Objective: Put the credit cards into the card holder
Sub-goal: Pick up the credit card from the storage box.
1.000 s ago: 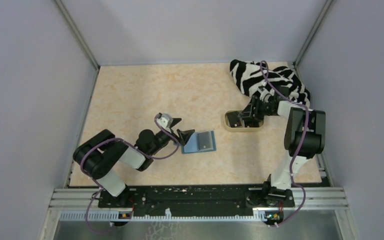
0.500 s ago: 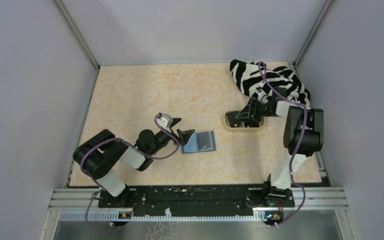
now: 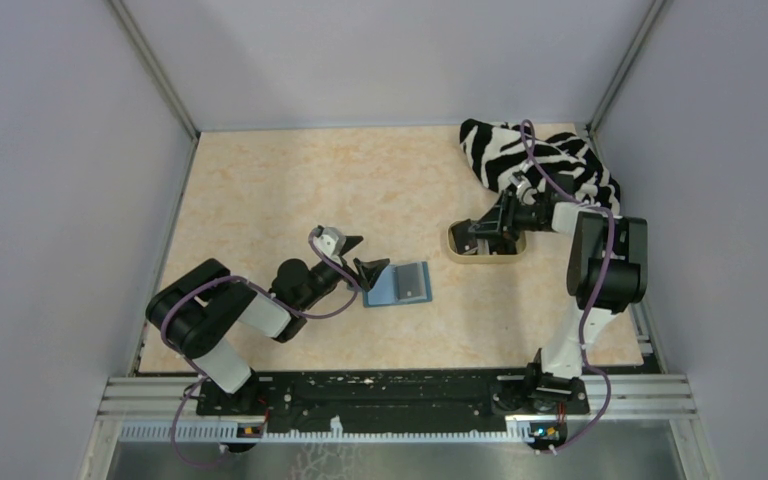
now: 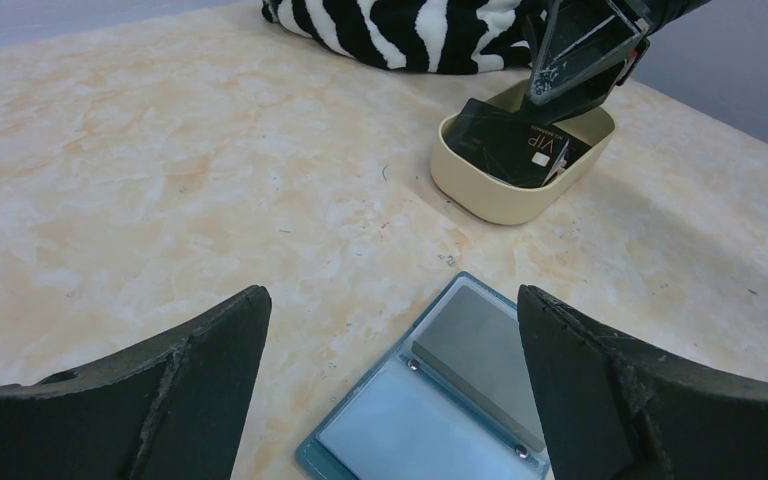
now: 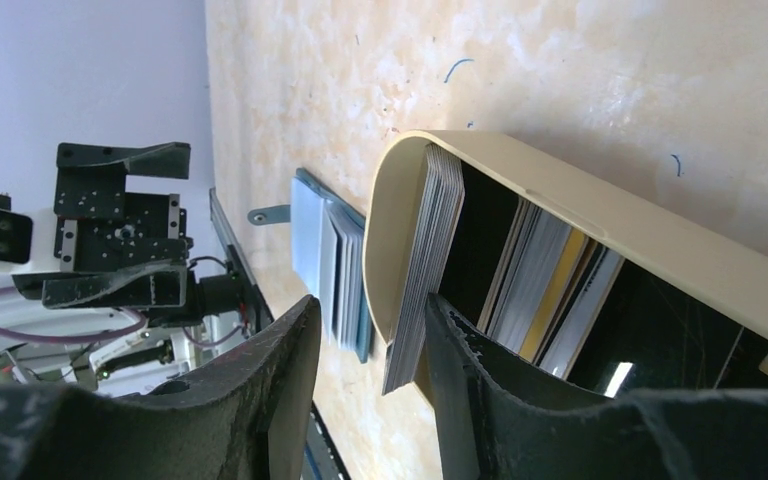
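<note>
Credit cards [image 5: 430, 270] stand on edge against the end wall of the tan tray [image 5: 600, 215], so the right end effector [image 5: 372, 305], half spread, reaches in at the stack without pinching. Left end effector [image 4: 392, 295] hovers fully spread at the near edge of the card holder [image 4: 450, 400], which lies open on the worktop [image 4: 160, 180], presumably to steady it.

A beige, marble-patterned tabletop [image 3: 290, 180] is enclosed behind and on both sides by plain pale lavender-grey walls [image 3: 390, 60]; silver metal rails [image 3: 650, 395] run along its near edge.

Reaches into tray [image 5: 560, 215] at edge-on credit cards [image 5: 430, 240], jaws parted | faces open card holder [image 5: 322, 262] on desk [image 5: 580, 70].
</note>
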Motion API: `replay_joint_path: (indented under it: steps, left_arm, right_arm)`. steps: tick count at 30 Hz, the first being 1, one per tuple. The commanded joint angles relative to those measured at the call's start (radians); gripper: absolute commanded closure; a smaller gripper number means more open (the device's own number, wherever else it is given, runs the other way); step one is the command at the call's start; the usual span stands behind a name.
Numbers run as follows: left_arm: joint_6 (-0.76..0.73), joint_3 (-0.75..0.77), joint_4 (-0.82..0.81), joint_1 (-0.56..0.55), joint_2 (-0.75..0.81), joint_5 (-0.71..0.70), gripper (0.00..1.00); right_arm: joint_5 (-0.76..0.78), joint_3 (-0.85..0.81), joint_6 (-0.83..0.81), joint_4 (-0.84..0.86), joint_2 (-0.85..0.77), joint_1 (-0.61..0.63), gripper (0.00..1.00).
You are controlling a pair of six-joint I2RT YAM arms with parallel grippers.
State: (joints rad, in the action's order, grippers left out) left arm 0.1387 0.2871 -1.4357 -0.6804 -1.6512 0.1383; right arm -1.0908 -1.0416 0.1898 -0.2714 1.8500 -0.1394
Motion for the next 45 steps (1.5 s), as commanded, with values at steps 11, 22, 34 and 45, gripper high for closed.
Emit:
replay_joint_path:
  steps: [11,22,34,45]
  left_arm:
    - [0.013,-0.005,-0.060,0.003,-0.014,-0.005,0.01]
    - [0.013,-0.002,-0.057,0.004,-0.015,-0.006,0.01]
    - [0.015,0.000,-0.057,0.003,-0.018,-0.005,0.01]
    - [0.016,0.000,-0.056,0.004,-0.016,-0.006,0.01]
  right_arm:
    - [-0.091,0.018,0.044,0.086,-0.057,0.024,0.57]
    - [0.000,-0.008,-0.036,0.004,-0.042,0.082,0.54]
    - [0.189,-0.057,-0.216,-0.113,-0.166,0.059,0.53]
    - [0.216,-0.037,-0.156,-0.090,-0.116,0.001,0.53]
